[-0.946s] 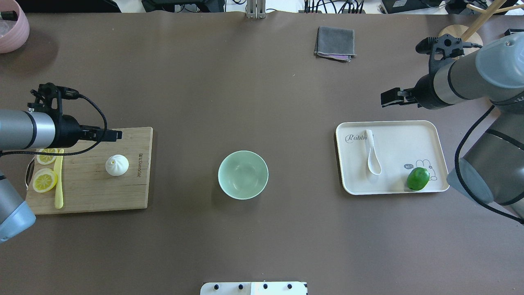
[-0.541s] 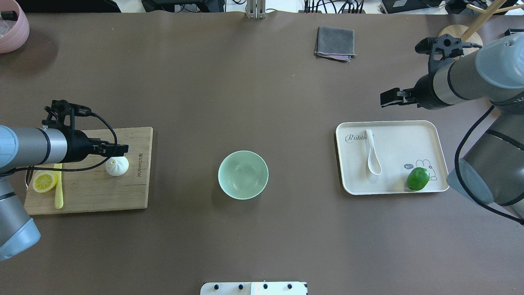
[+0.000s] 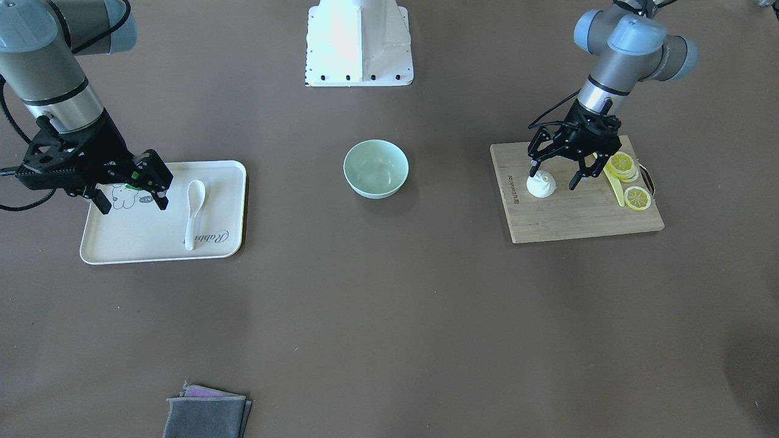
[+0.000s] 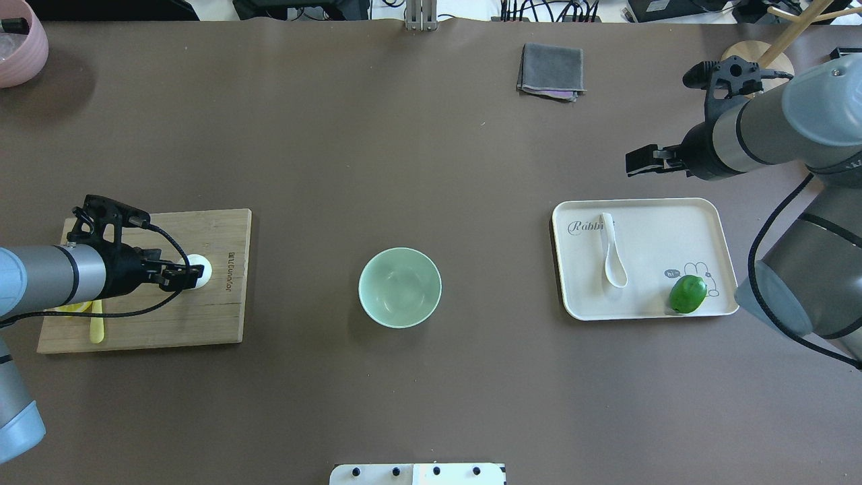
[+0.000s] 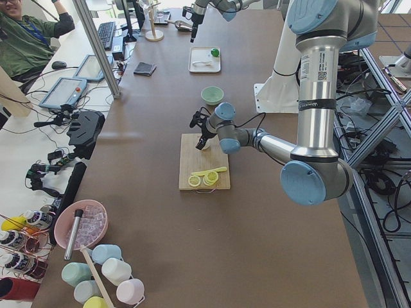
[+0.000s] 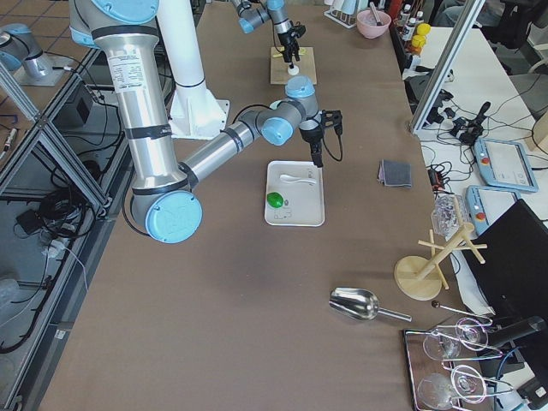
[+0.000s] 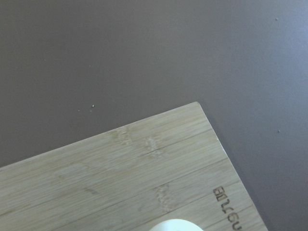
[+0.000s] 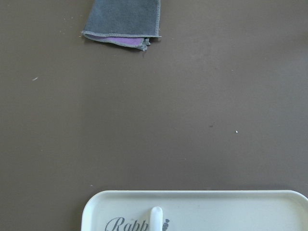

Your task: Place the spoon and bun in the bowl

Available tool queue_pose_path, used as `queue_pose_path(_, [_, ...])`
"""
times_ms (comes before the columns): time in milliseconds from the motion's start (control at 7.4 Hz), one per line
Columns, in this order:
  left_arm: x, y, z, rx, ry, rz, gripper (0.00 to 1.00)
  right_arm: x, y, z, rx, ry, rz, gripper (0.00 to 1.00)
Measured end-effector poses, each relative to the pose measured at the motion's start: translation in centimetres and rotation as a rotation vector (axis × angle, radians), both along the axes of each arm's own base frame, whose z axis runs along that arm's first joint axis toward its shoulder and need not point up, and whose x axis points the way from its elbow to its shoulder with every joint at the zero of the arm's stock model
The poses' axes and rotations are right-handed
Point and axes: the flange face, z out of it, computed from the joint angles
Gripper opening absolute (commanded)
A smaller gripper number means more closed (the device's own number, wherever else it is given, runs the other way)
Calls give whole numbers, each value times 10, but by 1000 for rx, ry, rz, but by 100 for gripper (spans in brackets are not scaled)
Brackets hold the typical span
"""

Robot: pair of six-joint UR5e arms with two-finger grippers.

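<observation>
Left claw [image 3: 554,180] is hovering spread over the bamboo cutting board [image 3: 578,222]; right claw [image 3: 134,207], also spread, is hanging over the white tray [image 3: 152,246]. Mint bowl [image 3: 375,191] is sitting empty mid-counter, and the spoon [image 3: 195,204] is lying on the tray. Bun [image 3: 541,185] is sitting off-centre between the fingers, so closing is risking knocking or squashing it.

Brought the left gripper [image 3: 552,180] in from the far edge of the wooden board [image 3: 572,219] to the bun [image 3: 540,185]. Left its fingers spread wide over the bun. Hid most of the lemon slices [image 3: 627,173] in the view from above.
</observation>
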Motion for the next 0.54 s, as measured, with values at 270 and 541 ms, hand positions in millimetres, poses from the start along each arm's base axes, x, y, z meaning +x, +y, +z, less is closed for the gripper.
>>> queue_pose_path(270, [7,9,2,27,-21,-1,89,0,0,0,-1,0,0,100])
queue_pose_path(541, [12,10,6,29,-29,0,78,0,0,1,-2,2,0,100])
